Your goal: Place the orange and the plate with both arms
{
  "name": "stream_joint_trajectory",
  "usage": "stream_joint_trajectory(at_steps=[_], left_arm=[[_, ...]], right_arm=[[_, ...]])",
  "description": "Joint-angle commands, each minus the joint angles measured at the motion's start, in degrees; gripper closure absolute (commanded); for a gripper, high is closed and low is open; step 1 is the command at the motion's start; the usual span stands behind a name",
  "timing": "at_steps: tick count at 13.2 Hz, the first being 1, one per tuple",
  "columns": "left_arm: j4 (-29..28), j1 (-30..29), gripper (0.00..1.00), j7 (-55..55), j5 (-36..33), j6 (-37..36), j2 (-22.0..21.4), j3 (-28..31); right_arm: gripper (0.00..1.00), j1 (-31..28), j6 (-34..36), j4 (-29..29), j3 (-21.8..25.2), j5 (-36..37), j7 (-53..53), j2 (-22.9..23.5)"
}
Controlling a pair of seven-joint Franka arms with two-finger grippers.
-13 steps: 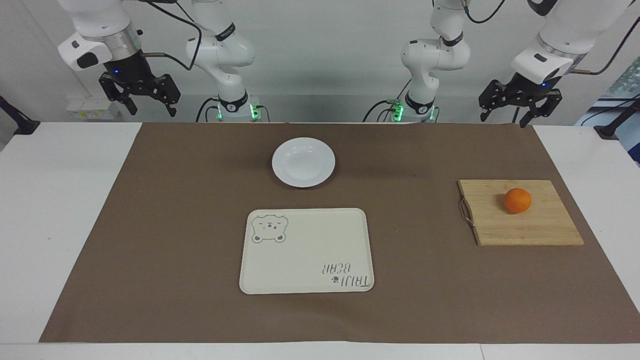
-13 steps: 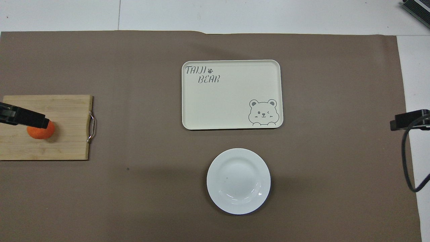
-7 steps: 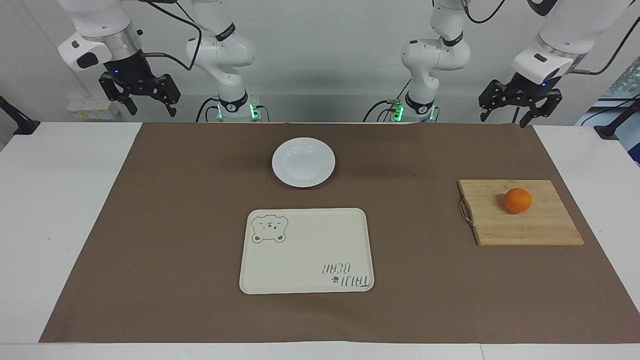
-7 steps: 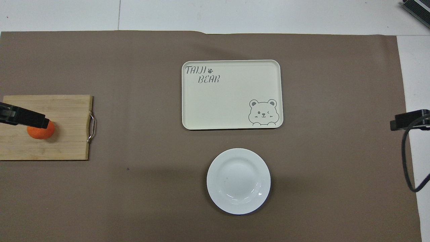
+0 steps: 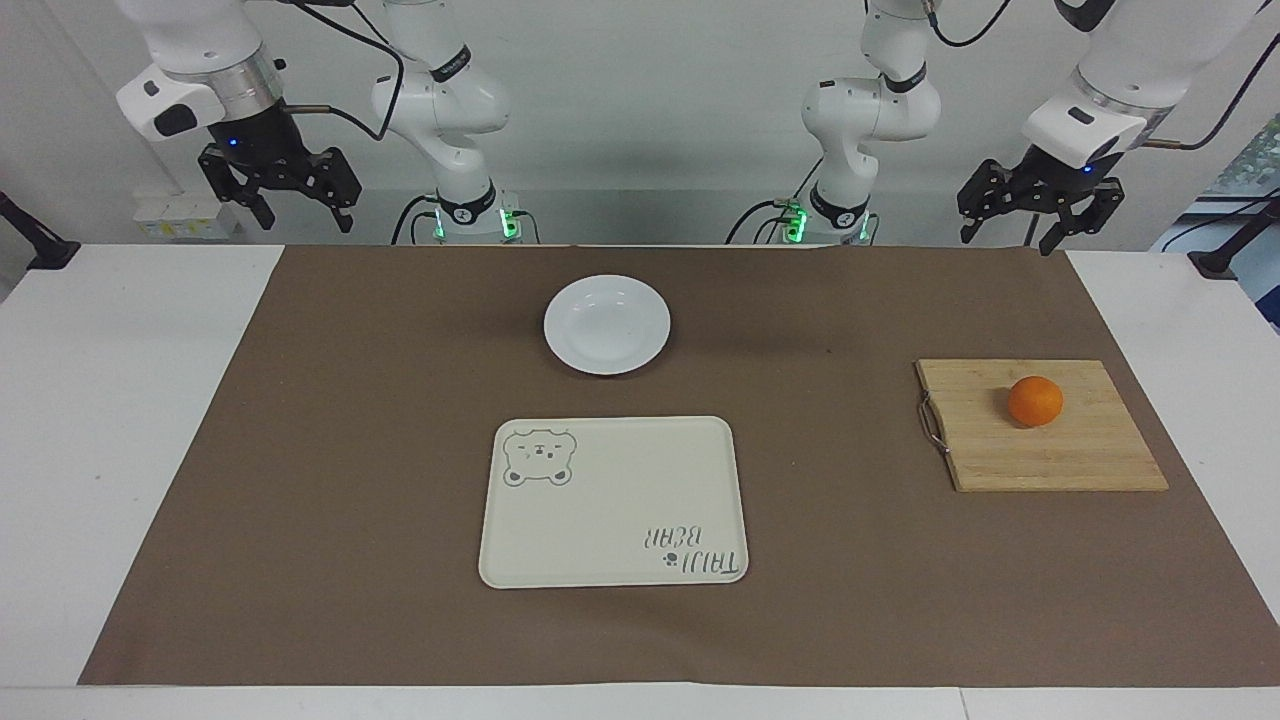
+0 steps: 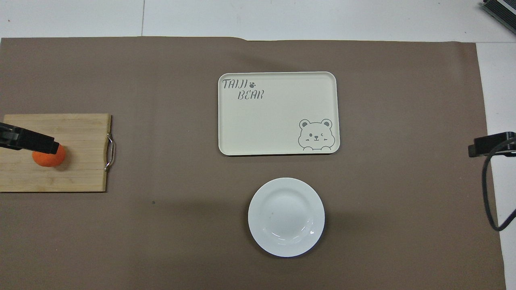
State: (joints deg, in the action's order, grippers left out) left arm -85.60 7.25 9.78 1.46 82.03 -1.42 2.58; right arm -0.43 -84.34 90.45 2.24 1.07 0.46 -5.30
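The orange (image 5: pixel 1035 401) rests on a wooden cutting board (image 5: pixel 1040 445) toward the left arm's end of the table. The white plate (image 5: pixel 607 324) lies on the brown mat near the robots, mid-table. My left gripper (image 5: pixel 1035 225) hangs open and empty, high over the cutting board, well above the orange. In the overhead view its tip (image 6: pixel 40 141) overlaps the orange (image 6: pixel 48 158). My right gripper (image 5: pixel 303 215) hangs open and empty, high at the right arm's end; only its tip (image 6: pixel 487 145) shows from above. The plate (image 6: pixel 286 216) is empty.
A cream rectangular tray (image 5: pixel 613 502) with a bear print lies empty, farther from the robots than the plate; it also shows in the overhead view (image 6: pixel 278 113). The cutting board (image 6: pixel 76 169) has a metal handle on the side facing the tray. A brown mat (image 5: pixel 350 450) covers the table.
Both grippers have barely shifted in place, still raised. The orange, plate, tray and board have not moved.
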Motion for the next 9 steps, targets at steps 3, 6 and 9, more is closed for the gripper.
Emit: stream_joint_trajectory(at_steps=[3, 6, 9], left_arm=[[0.35, 0.22, 0.0, 0.42, 0.56, -1.61, -0.69, 0.15], [0.44, -0.04, 0.0, 0.25, 0.56, -1.08, -0.61, 0.15], [0.44, -0.48, 0.0, 0.59, 0.56, -0.47, -0.61, 0.41]], right_arm=[[0.0, -0.53, 0.23, 1.4, -0.13, -1.16, -0.63, -1.3], [0.0, -0.8, 0.32, 1.4, -0.04, -2.56, -0.2, -1.3], [0.0, -1.06, 0.5, 1.05, 0.04, -2.74, -1.07, -1.21]])
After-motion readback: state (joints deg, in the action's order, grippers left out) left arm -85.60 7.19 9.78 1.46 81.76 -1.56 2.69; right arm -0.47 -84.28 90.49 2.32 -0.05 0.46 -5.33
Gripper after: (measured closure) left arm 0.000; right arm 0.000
